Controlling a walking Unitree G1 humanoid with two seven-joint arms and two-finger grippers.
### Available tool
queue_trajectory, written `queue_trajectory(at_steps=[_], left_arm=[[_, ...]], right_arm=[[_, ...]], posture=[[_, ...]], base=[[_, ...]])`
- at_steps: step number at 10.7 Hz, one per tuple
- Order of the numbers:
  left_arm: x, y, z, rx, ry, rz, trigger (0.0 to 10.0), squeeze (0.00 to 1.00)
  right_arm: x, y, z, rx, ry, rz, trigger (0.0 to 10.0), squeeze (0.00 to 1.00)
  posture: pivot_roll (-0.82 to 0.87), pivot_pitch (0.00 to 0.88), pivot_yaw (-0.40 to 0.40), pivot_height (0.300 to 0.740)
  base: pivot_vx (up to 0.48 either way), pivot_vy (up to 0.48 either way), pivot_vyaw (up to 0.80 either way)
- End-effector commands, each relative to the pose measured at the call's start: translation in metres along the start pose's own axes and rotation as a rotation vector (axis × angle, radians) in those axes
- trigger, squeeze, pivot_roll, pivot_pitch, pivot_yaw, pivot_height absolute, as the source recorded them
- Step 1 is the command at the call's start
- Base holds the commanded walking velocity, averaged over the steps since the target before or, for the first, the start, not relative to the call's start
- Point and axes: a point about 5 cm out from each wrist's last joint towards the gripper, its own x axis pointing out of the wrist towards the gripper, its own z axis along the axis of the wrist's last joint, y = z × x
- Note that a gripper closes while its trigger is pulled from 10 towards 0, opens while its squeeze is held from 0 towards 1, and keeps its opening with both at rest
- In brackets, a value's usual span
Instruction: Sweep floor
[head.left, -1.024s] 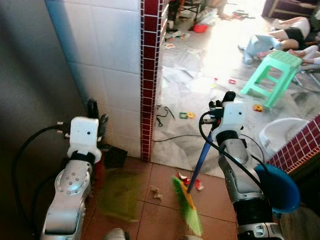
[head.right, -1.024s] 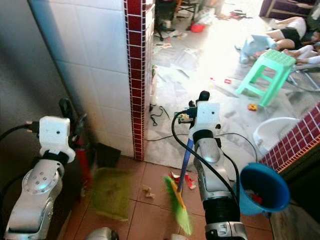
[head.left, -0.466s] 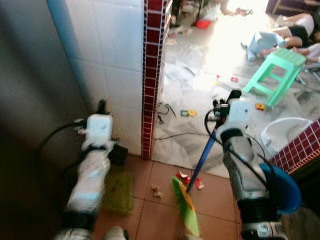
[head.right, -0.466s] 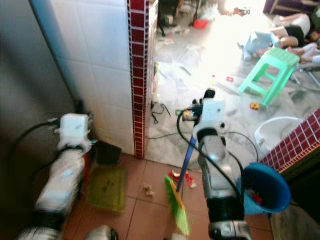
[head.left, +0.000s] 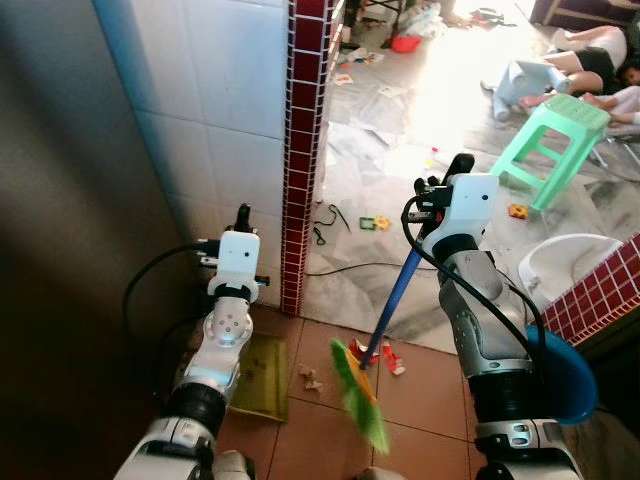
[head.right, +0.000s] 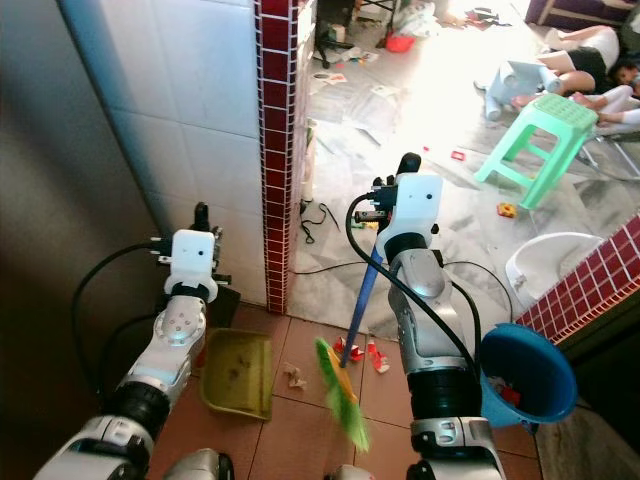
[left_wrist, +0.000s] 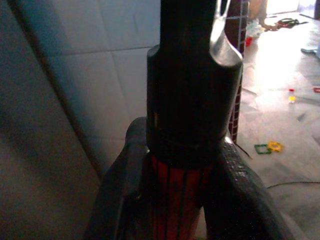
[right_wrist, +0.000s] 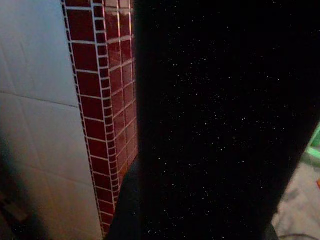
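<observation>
Green bristles of the broom (head.right: 338, 392) are angled on the terracotta floor (head.right: 290, 430) toward the dustpan (head.right: 240, 372), so scraps (head.right: 294, 378) can be pushed in. The dustpan's handle is clenched by the left gripper (left_wrist: 185, 170), steadying it beside the tiled wall (head.left: 230, 110); farther on, the blue broomstick is grasped by the right gripper (head.left: 440, 195).

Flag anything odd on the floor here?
Scraps lie loose on the tiles between dustpan and broom, and red wrappers behind the broom's head. Beyond the pillar, papers and small toys are strewn across the floor.
</observation>
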Motion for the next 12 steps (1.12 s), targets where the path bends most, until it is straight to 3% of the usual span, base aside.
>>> queue_trajectory(at_steps=[1, 5, 8, 10, 12], left_arm=[[0.001, -0.012, 0.001, -0.028, 0.000, -0.049, 10.0, 0.00], [0.004, -0.027, -0.004, -0.204, 0.075, -0.114, 10.0, 0.00], [0.005, -0.027, -0.009, -0.216, 0.106, -0.128, 10.0, 0.00], [0.006, -0.026, -0.014, -0.224, 0.147, -0.126, 10.0, 0.00], [0.007, -0.022, -0.018, -0.233, 0.180, -0.094, 10.0, 0.00]], right_arm=[[0.004, -0.002, 0.006, 0.011, -0.011, -0.022, 10.0, 0.00], [0.008, 0.004, 0.000, 0.044, 0.026, -0.030, 10.0, 0.00], [0.010, 0.007, 0.000, 0.087, 0.036, -0.035, 10.0, 0.00], [0.014, 0.009, 0.004, 0.096, 0.111, -0.018, 10.0, 0.00], [0.013, 0.016, 0.005, 0.112, 0.209, 0.084, 10.0, 0.00]], posture=[[-0.14, 0.000, -0.074, 0.740], [-0.13, 0.000, -0.073, 0.740], [-0.13, 0.000, -0.067, 0.740], [-0.13, 0.000, -0.067, 0.740], [-0.14, 0.000, -0.067, 0.740]], base=[[0.000, 0.000, 0.00], [0.000, 0.000, 0.00], [0.000, 0.000, 0.00], [0.000, 0.000, 0.00], [0.000, 0.000, 0.00]])
